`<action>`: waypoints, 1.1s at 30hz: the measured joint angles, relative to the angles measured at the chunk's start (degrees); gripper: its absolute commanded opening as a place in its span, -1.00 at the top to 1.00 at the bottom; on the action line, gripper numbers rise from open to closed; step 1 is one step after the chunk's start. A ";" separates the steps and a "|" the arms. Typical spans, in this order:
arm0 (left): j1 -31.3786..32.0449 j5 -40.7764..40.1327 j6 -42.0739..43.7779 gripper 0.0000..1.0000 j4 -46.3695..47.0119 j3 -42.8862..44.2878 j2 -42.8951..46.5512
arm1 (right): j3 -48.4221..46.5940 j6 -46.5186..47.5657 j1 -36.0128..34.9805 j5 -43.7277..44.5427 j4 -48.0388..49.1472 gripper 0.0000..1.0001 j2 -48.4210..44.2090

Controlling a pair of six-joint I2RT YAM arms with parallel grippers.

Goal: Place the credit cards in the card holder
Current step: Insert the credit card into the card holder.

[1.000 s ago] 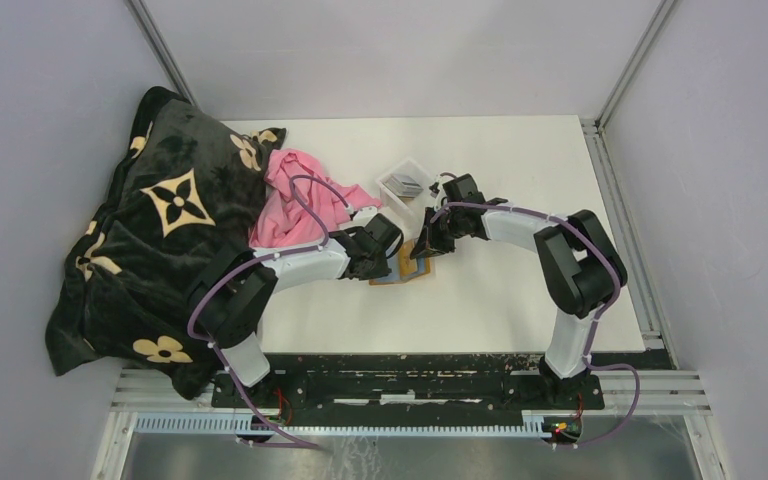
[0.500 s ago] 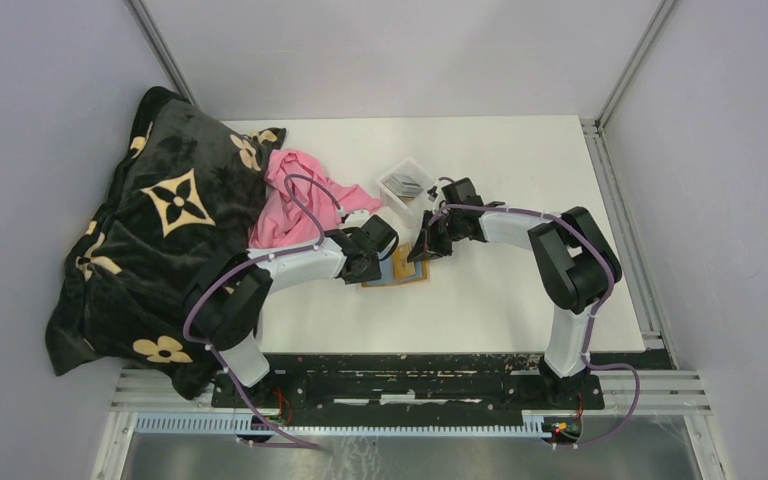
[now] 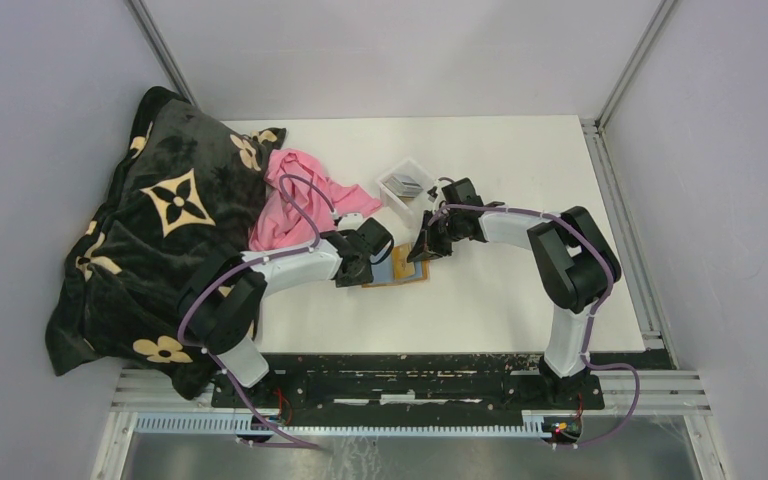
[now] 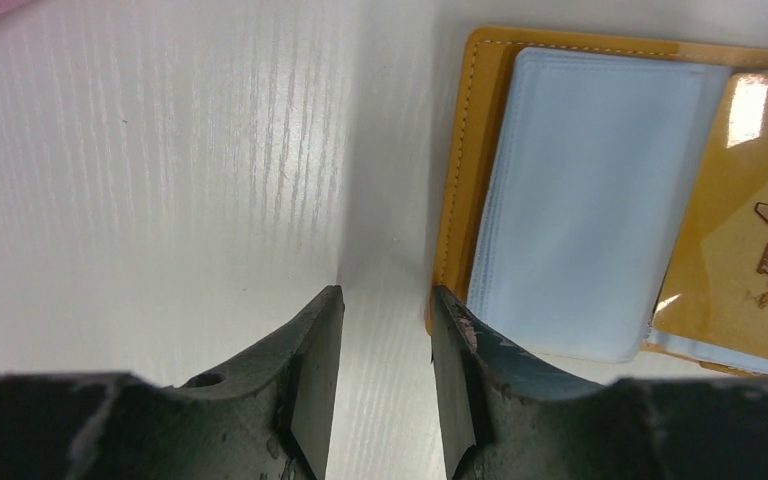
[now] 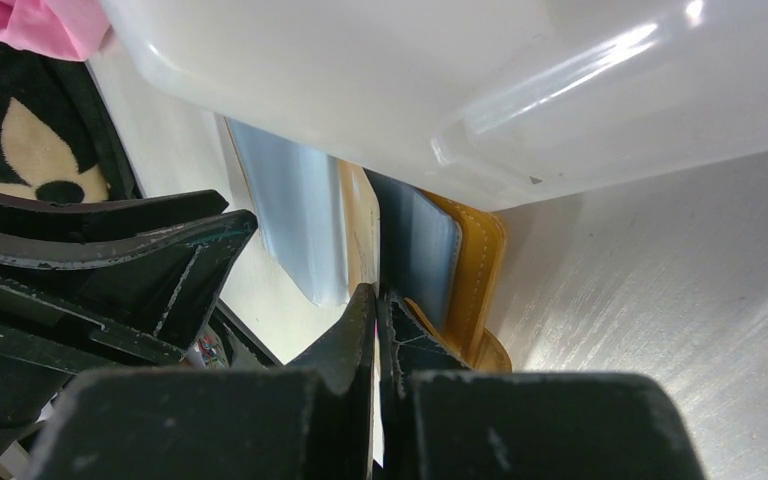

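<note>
The orange card holder (image 3: 400, 274) lies open on the table between my two grippers. In the left wrist view its left panel of clear pockets (image 4: 585, 200) is up, and a gold credit card (image 4: 750, 240) marked VIP lies over the right part. My left gripper (image 4: 385, 300) is open and empty on bare table just left of the holder's edge (image 4: 455, 200). My right gripper (image 5: 377, 295) is shut on a thin tan card (image 5: 365, 235), edge-on among the pockets (image 5: 420, 250). More credit cards (image 3: 403, 184) lie in a clear tray.
The clear plastic tray (image 3: 392, 198) stands just behind the holder and fills the top of the right wrist view (image 5: 410, 90). A pink cloth (image 3: 295, 195) and a dark flowered blanket (image 3: 160, 230) cover the table's left side.
My left gripper has drawn back to the left, off the holder. My right gripper shifted slightly left with the card, and the holder moved a little with it.
</note>
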State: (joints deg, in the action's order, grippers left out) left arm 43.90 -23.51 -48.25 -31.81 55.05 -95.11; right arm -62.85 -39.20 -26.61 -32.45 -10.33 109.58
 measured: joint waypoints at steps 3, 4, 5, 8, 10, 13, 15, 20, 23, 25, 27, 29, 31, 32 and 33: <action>-0.33 -0.24 0.02 0.17 0.04 -0.46 0.00 | 0.00 0.00 0.00 0.00 0.00 0.98 0.00; -0.44 -0.35 0.02 0.19 0.09 -0.57 0.00 | 0.00 0.00 0.00 0.00 0.00 0.98 0.00; -0.63 -0.42 0.04 0.20 0.17 -0.72 0.00 | 0.00 0.00 0.00 0.00 0.00 0.98 0.00; -1.31 -0.44 0.46 0.23 0.52 -1.44 0.02 | 0.00 0.00 0.02 0.00 -0.04 0.98 0.00; -1.60 -0.42 0.61 0.24 1.09 -1.66 0.07 | 0.00 0.00 0.04 0.00 -0.04 0.98 0.00; -1.81 -0.35 1.16 0.25 2.12 -2.01 0.17 | -0.02 0.00 0.04 -0.02 -0.04 0.98 0.00; -1.84 -0.33 1.49 0.26 2.71 -2.21 0.24 | -0.02 0.00 0.04 -0.04 -0.07 0.98 0.00; -1.92 -0.11 2.40 0.30 3.69 -2.47 0.31 | -0.61 0.02 0.04 -0.04 -0.74 0.98 0.00; -2.05 0.11 2.62 0.30 4.00 -2.51 0.31 | -1.25 0.02 0.04 -0.02 -1.20 0.98 0.00; -2.08 0.13 2.75 0.31 4.13 -2.51 0.31 | -1.68 0.04 0.04 0.09 -1.42 0.98 0.00; -2.10 0.17 2.84 0.31 4.20 -2.54 0.31 | -1.97 0.04 0.04 0.20 -1.60 0.98 0.00; -2.10 0.20 2.91 0.31 4.31 -2.58 0.31 | -1.97 0.04 0.00 0.39 -1.70 0.98 -0.02; -2.10 0.20 2.95 0.32 4.46 -2.62 0.31 | -1.99 0.04 0.00 0.50 -1.75 0.98 -0.02; -2.10 0.20 2.95 0.32 4.50 -2.62 0.31 | -1.99 0.04 0.00 0.52 -1.77 0.98 -0.02; -2.10 0.22 2.95 0.32 4.52 -2.64 0.31 | -2.01 0.04 -0.02 0.52 -1.79 0.98 -0.02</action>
State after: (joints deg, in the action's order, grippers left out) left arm 41.80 -23.29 -45.30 -27.29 52.40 -94.80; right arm -64.86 -39.16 -26.63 -31.92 -12.12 109.56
